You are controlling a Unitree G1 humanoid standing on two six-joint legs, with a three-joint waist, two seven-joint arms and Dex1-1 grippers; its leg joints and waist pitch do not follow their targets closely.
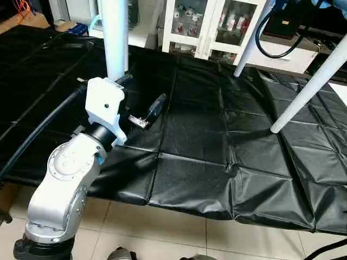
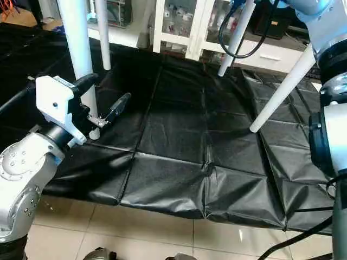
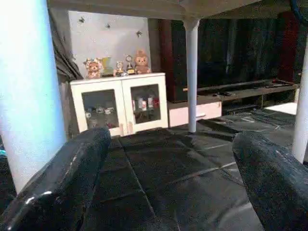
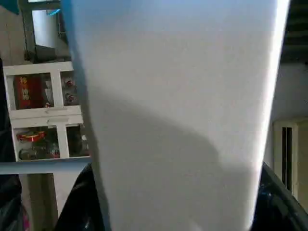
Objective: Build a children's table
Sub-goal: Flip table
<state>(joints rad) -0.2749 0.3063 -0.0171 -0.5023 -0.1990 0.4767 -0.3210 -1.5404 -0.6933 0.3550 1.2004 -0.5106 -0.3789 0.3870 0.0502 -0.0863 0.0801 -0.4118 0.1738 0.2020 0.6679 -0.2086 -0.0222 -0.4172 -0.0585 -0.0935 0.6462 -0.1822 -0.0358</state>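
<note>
Left eye view looks down on a black quilted mat [image 1: 217, 141] spread over a work table, its front edge hanging above the tiled floor. On the mat stands the children's table, seen mostly by its white tapered legs: the near left leg [image 1: 115, 38] is upright just behind the left wrist, a far leg [image 1: 248, 46] slants beside a white glass-door cabinet [image 1: 209, 24], and the near right leg [image 1: 309, 89] leans steeply, its foot touching the mat. In the left wrist view the underside of the table top [image 3: 159, 7] spans overhead, with a leg plugged into its corner. The robot's silver left forearm [image 1: 59, 189] rises from the lower left, ending in a white wrist housing. The left pincer [image 2: 100, 92] hovers above the mat beside the near left leg, its two black fingers [image 3: 62, 183] spread wide and holding nothing. The right pincer [image 4: 173, 211], seen from the right wrist view, is clamped on a white leg that passes between its black fingers [image 4: 79, 207].
</note>
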